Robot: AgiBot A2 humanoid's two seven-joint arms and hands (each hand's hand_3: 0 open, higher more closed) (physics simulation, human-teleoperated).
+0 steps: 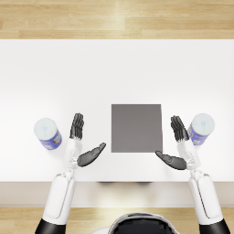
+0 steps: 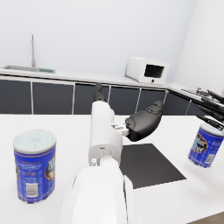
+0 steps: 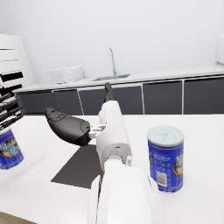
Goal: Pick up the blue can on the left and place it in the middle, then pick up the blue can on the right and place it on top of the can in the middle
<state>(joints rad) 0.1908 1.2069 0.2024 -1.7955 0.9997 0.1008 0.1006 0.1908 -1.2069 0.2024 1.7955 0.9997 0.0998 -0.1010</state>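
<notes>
Two blue cans, left can [image 1: 48, 133] and right can [image 1: 201, 128], upright, left hand [image 1: 82, 141] and right hand [image 1: 177, 145] spread wide, empty.

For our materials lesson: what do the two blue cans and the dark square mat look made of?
Left can and right can: likely metal or card under a glossy printed blue label, with a pale lid. Mat: flat, matte dark grey, perhaps rubber or fabric; the render leaves it open.
</notes>
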